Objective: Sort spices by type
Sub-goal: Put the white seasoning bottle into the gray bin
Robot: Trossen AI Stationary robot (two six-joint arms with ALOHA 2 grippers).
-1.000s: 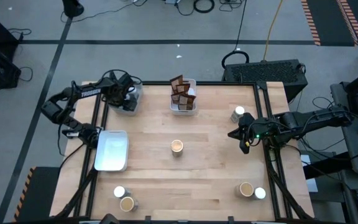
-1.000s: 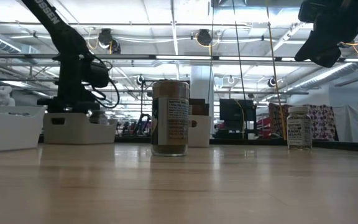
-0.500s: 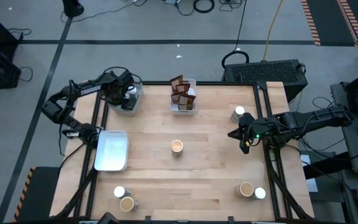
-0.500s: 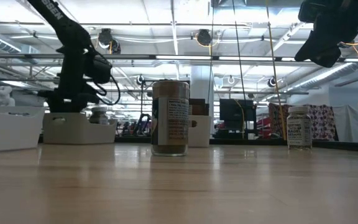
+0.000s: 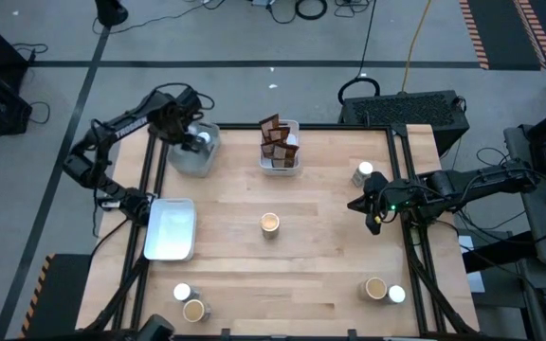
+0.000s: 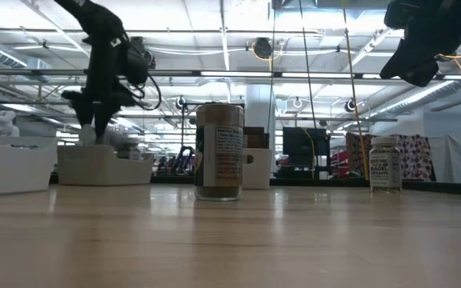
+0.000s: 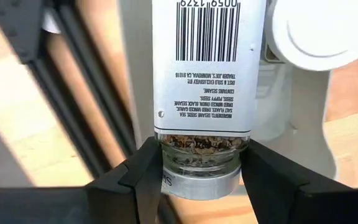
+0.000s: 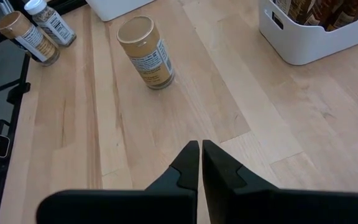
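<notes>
My left gripper [image 7: 201, 152] hangs above the clear tray [image 5: 197, 161] at the table's far left, shut on a white-labelled spice jar [image 7: 204, 62]. In the tray below stands another white-topped jar [image 7: 328, 31]. My right gripper [image 8: 201, 155] waits shut, raised over the table's right side [image 5: 375, 220]. A tan-topped jar [image 5: 269, 223] stands at the table's middle. A white-topped jar [image 5: 364, 173] stands far right. Brown packets [image 5: 279, 142] stand in a white tray. My left gripper pinches the jar's glass neck [image 7: 201, 144], just below its cap [image 7: 197, 185], between its two fingers [image 7: 145, 177]. The fingers point down from above. The jar sticks out sideways from them over the tray; its lower end lies outside the wrist view.
An empty white tray [image 5: 171, 228] lies at the table's left edge. A white-topped jar [image 5: 182, 293] and a tan-topped one [image 5: 194, 309] stand near left. Another such pair [image 5: 375, 288] stands near right. Black frame rails run along both table sides.
My left gripper has risen straight up from inside the far-left tray to well above it, still pointing down and shut on the jar.
</notes>
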